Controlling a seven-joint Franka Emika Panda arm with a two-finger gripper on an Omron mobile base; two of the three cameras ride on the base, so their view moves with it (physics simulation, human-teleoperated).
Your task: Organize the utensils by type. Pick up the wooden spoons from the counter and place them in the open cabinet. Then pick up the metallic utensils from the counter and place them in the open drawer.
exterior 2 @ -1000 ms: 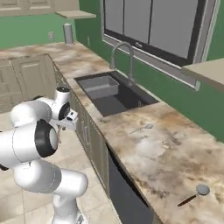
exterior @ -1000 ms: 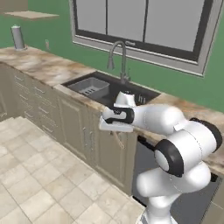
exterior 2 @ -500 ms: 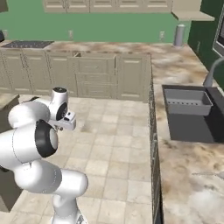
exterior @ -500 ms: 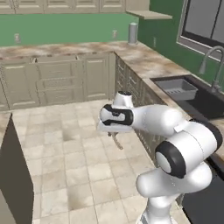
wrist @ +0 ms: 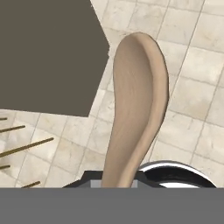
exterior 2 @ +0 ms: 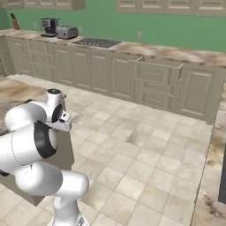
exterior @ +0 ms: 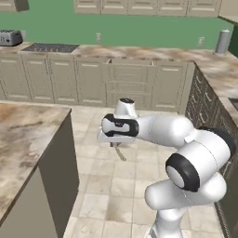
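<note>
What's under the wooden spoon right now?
Beige floor tiles lie below the wooden spoon, which the gripper holds. The spoon's bowl hides the tiles directly beneath it.

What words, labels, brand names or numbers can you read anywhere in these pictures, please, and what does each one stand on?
None can be read: no view shows any lettering.
The toaster and the coffee machine on the far counter are too small to show any label.
The wooden spoon in the gripper is plain wood, with no mark.
The cabinet fronts and the wall outlets bear no signs.
</note>
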